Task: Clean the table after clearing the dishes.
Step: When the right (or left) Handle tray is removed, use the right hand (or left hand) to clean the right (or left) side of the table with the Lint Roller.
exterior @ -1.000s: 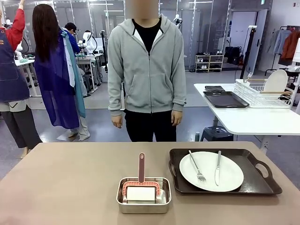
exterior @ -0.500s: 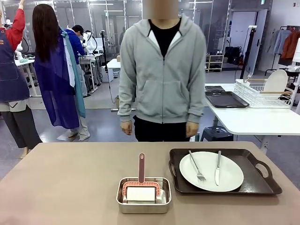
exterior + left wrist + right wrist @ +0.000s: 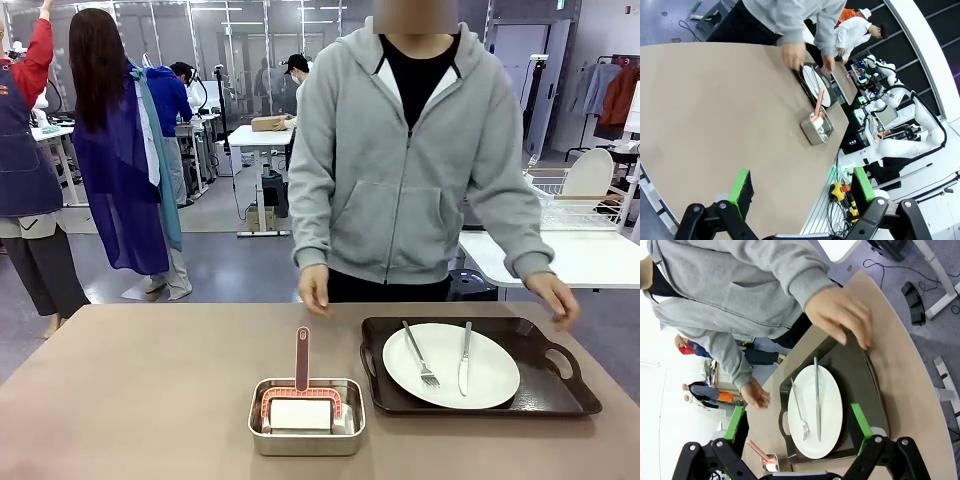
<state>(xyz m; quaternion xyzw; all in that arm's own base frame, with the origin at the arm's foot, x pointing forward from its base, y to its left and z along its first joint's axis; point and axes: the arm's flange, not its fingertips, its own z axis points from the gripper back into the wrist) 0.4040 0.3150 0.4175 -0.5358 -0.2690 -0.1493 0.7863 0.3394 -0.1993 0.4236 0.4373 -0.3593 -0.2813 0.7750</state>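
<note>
1. Where the table (image 3: 130,390) runs left of the middle, open taupe top stretches from the near edge to the far edge.
2. A steel pan (image 3: 305,445) sits at the middle, close to the near edge, with a pink-handled brush (image 3: 302,358) in it; the handle points toward the far side.
3. Just right of the pan, a narrow gap apart, lies the dark tray (image 3: 540,385). Its long axis runs left to right, with a handle at each short end, and its right handle comes near the table's right edge.
4. The white plate (image 3: 445,385) rests on the tray, carrying a fork (image 3: 418,355) and a knife (image 3: 465,358) side by side, both lying near-to-far; the fork's tines face the robot's side.
5. The person stands at the far edge, one hand (image 3: 314,290) left of the tray's far corner, the other hand (image 3: 555,298) by its far right corner.
6. The left gripper (image 3: 801,187) hangs high above the table's left end, its fingers wide apart and holding nothing.
7. The right gripper (image 3: 797,424) hangs short of the tray, on its near side, its fingers also spread and holding nothing.
</note>
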